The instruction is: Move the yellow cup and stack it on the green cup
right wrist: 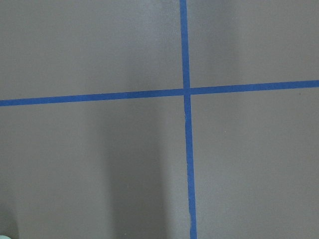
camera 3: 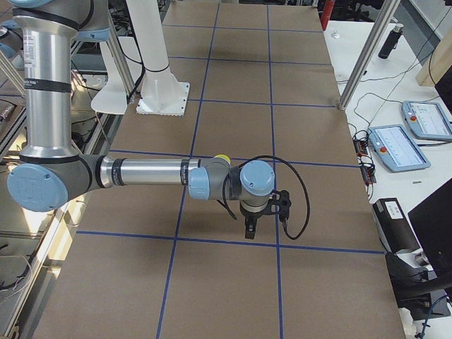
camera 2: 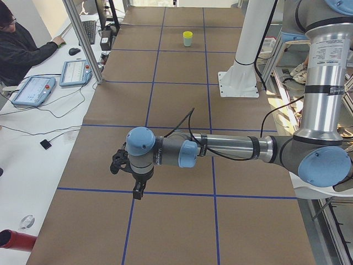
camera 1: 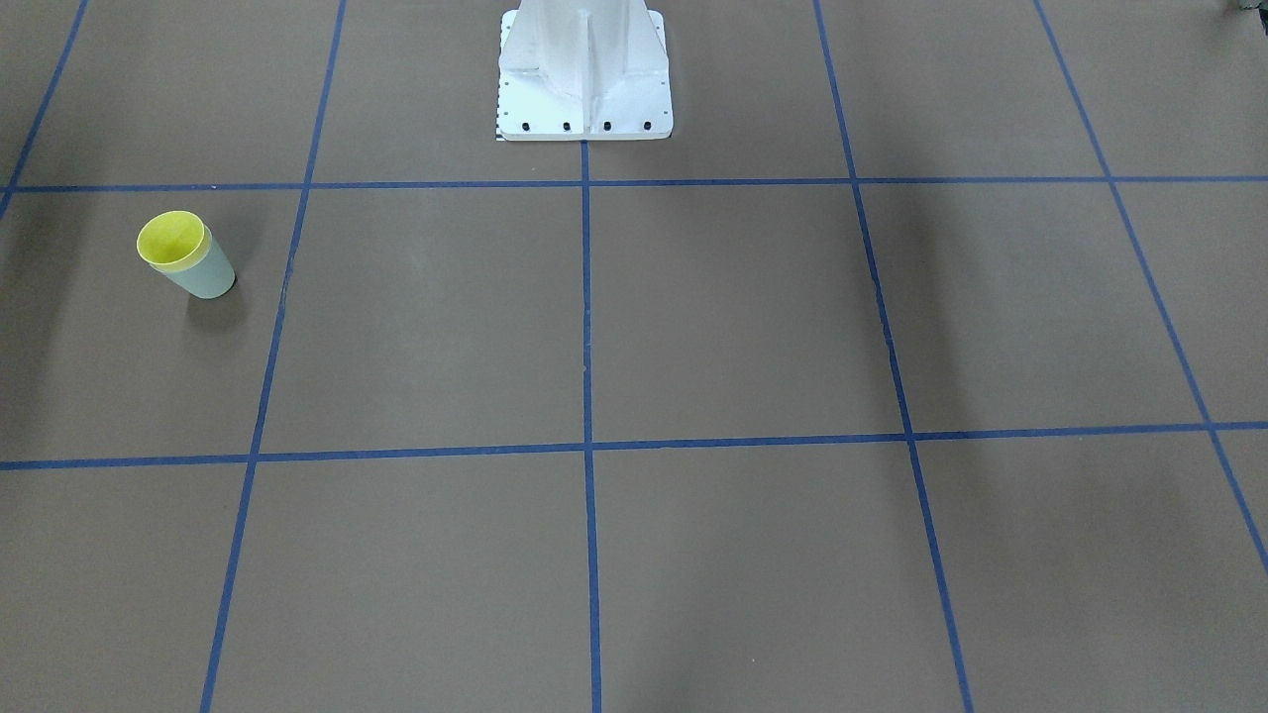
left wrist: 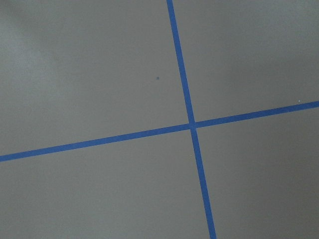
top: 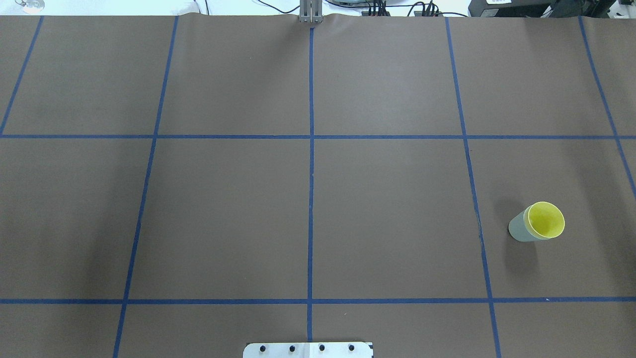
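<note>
Brown-papered table (top: 223,214) with blue tape grid; two arms, left arm (camera 2: 231,148) and right arm (camera 3: 148,171), stretched low over opposite ends, seen in the side views only; one white pedestal base (camera 1: 584,79); one operator (camera 2: 22,49) at a side desk with two tablets (camera 2: 33,90); right arm's elbow hides most of the cups in exterior right; one yellow cup (top: 545,220) nested upright in one green cup (top: 519,231), robot's right side, middle grid row; left gripper (camera 2: 138,190), right gripper (camera 3: 251,229): finger spread cannot tell; wrist views show tape crossings only.
</note>
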